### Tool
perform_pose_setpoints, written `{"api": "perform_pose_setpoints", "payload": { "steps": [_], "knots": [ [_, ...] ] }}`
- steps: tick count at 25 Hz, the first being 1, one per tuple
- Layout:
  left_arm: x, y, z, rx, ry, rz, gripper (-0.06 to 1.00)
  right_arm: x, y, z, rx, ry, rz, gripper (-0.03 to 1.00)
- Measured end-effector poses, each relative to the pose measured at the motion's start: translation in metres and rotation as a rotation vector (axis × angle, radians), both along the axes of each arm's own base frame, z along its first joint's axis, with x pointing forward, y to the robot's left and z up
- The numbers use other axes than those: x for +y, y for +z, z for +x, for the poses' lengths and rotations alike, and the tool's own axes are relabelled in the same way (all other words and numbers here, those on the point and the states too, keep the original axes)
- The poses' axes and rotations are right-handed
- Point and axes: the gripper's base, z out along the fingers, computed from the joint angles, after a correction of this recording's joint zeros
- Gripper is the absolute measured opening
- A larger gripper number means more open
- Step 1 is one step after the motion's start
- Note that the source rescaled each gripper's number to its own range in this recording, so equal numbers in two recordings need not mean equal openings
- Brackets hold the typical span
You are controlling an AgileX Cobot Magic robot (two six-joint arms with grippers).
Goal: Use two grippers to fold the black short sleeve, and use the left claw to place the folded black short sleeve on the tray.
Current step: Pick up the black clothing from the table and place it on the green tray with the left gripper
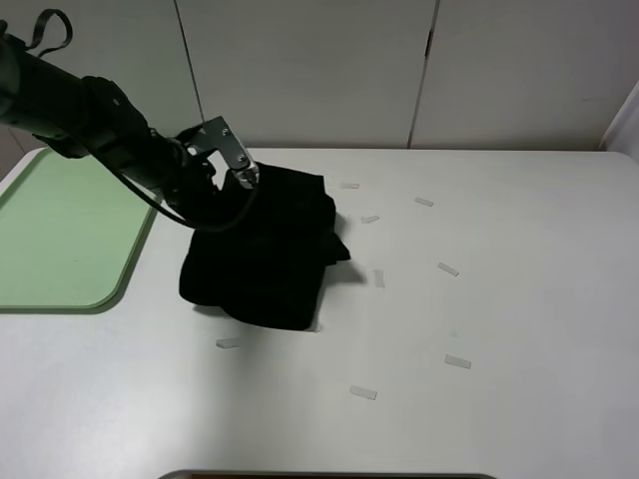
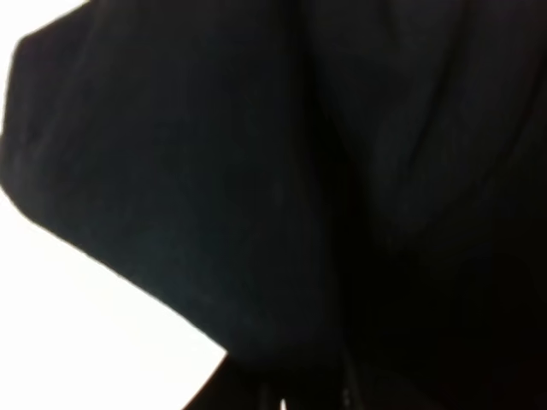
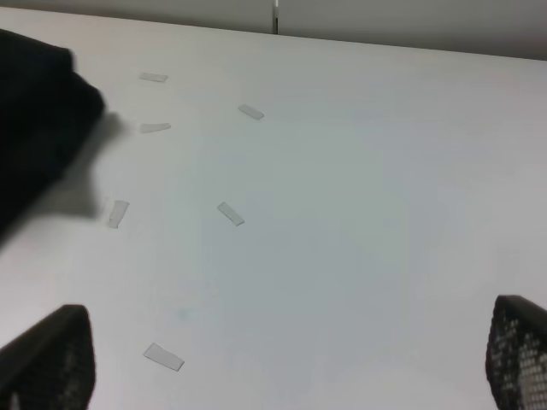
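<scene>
The black short sleeve (image 1: 265,254) hangs from the left claw, folded into a thick bundle, above the table left of its middle. The left claw (image 1: 214,197) reaches in from the upper left, and its tip is buried in the bundle's upper left edge, shut on the cloth. In the left wrist view the black short sleeve (image 2: 256,171) fills almost the whole picture, close to the lens. The pale green tray (image 1: 60,235) sits at the table's left edge, bare. My right gripper (image 3: 282,354) stands open over bare table right of the shirt (image 3: 34,128), with nothing between its fingers. The exterior high view does not show it.
Several small clear strips are scattered over the white table (image 1: 539,249), among them one at the shirt's right (image 1: 448,269), one near the front (image 1: 362,392) and one by the shirt's lower left (image 1: 228,343). White cabinet doors stand behind the table.
</scene>
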Motion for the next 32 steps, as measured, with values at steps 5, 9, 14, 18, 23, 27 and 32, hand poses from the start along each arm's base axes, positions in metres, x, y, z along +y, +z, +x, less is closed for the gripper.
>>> {"api": "perform_pose_setpoints", "payload": {
  "steps": [5, 9, 14, 18, 23, 27, 32],
  "knots": [
    [0.051, 0.001, 0.018, -0.085, 0.039, 0.121, 0.07, 0.0, 0.0, 0.0, 0.0, 0.0, 0.0, 1.0],
    [0.086, 0.001, 0.025, -0.107, 0.066, 0.185, 0.07, 0.0, 0.0, 0.0, 0.0, 0.0, 0.0, 1.0],
    [0.117, 0.001, 0.027, -0.105, 0.111, 0.22, 0.07, 0.0, 0.0, 0.0, 0.0, 0.0, 0.0, 1.0],
    [0.137, 0.001, 0.027, -0.1, 0.162, 0.223, 0.07, 0.0, 0.0, 0.0, 0.0, 0.0, 0.0, 1.0],
    [0.151, 0.002, 0.028, -0.118, 0.204, 0.23, 0.07, 0.0, 0.0, 0.0, 0.0, 0.0, 0.0, 1.0],
    [0.169, 0.005, 0.033, -0.183, 0.261, 0.247, 0.07, 0.0, 0.0, 0.0, 0.0, 0.0, 0.0, 1.0],
    [0.184, 0.008, 0.034, -0.234, 0.271, 0.287, 0.07, 0.0, 0.0, 0.0, 0.0, 0.0, 0.0, 1.0]
  ]
}}
